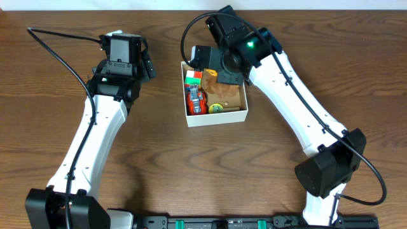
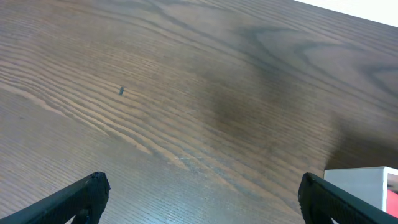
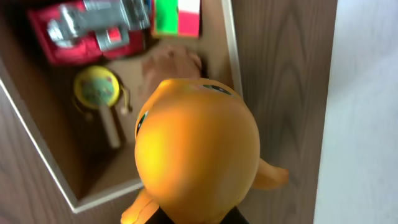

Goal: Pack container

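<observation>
The container (image 1: 216, 119) is a white-walled box with a tan inside at the table's middle. In it lie a red toy car (image 1: 195, 100), a green and red cube (image 1: 192, 77) and a yellow round toy (image 1: 217, 107). My right gripper (image 1: 213, 70) is shut on an orange rounded toy (image 3: 196, 152) and holds it over the box's far edge (image 3: 231, 56). The car (image 3: 93, 28), the cube (image 3: 177, 15) and the yellow toy (image 3: 96, 87) show below it in the right wrist view. My left gripper (image 2: 202, 190) is open and empty above bare table, left of the box corner (image 2: 360, 183).
The brown wooden table (image 1: 210, 165) surrounds the box. A white strip (image 3: 367, 112) runs along the table's far edge, close to the held toy. The left arm (image 1: 121, 57) stands to the box's left.
</observation>
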`<action>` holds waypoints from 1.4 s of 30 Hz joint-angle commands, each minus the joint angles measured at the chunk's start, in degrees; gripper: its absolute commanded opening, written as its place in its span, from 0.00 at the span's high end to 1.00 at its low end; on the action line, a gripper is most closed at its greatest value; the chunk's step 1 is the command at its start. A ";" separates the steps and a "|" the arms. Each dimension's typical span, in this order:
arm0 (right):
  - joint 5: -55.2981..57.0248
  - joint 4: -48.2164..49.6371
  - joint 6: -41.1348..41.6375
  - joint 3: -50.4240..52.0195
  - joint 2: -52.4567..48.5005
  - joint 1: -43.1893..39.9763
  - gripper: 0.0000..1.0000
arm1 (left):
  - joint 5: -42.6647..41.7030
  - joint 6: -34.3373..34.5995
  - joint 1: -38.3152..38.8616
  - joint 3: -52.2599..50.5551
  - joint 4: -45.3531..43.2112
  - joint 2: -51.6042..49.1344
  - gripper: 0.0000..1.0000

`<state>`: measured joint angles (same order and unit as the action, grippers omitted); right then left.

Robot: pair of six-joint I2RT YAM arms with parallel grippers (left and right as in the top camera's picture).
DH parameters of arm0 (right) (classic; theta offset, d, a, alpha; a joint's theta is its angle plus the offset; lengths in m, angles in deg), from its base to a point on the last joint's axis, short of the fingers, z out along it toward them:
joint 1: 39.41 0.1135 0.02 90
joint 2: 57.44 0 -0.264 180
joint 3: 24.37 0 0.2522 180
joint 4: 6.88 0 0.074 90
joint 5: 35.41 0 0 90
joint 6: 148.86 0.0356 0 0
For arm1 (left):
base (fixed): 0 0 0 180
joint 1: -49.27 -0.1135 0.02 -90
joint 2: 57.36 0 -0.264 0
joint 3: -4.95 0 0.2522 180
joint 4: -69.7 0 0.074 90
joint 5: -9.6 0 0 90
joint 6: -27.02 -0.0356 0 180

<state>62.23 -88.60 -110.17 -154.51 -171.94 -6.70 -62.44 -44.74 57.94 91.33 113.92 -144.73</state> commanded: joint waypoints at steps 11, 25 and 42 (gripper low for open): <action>-3.56 -6.86 -9.92 -0.74 -0.17 0.70 0.99 | 0.13 0.31 -0.35 0.85 0.15 0.22 0.02; -4.70 -4.72 -10.19 10.78 -0.92 0.70 0.99 | 0.13 0.31 -0.35 0.85 0.17 0.22 0.02; -6.56 9.07 -5.95 16.76 -0.90 1.49 0.35 | 0.13 0.31 -0.35 0.85 0.15 0.22 0.02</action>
<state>56.88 -80.71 -118.02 -137.84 -172.27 -5.91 -62.44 -44.74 57.94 91.33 113.94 -144.73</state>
